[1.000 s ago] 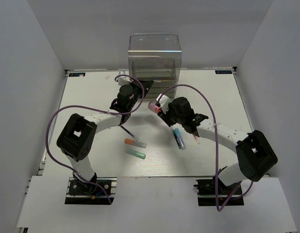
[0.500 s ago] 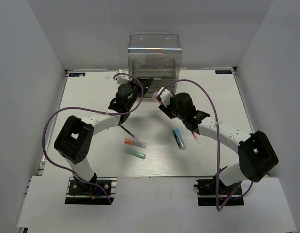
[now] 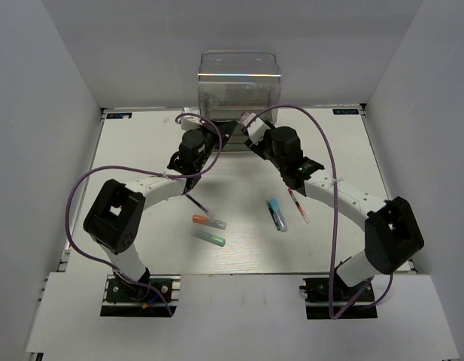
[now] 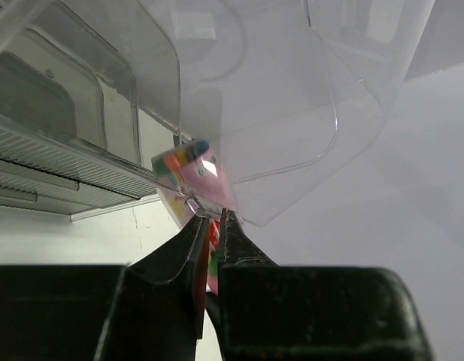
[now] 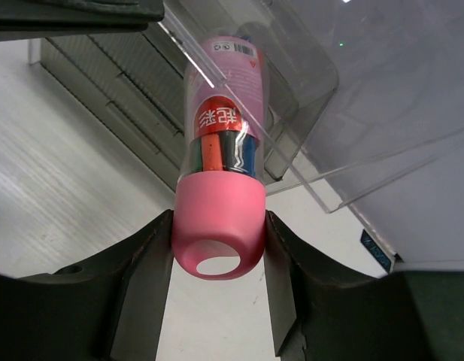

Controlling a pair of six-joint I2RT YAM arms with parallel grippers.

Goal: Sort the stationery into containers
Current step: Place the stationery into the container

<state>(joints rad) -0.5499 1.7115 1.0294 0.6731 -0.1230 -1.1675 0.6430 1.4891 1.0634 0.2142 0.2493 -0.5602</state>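
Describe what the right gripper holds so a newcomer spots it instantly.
Start at the clear organiser at the far edge of the table. Just in front of it, the right gripper clamps a stubby cylinder. Unlike the slim pens lying on the table, it is fat, with a pink cap and clear body.

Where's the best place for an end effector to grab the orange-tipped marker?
Probably mid-barrel on the orange-tipped marker, from straight above, jaws spanning its narrow width: it lies flat, and the green-tipped marker lies parallel close beside it, apart.
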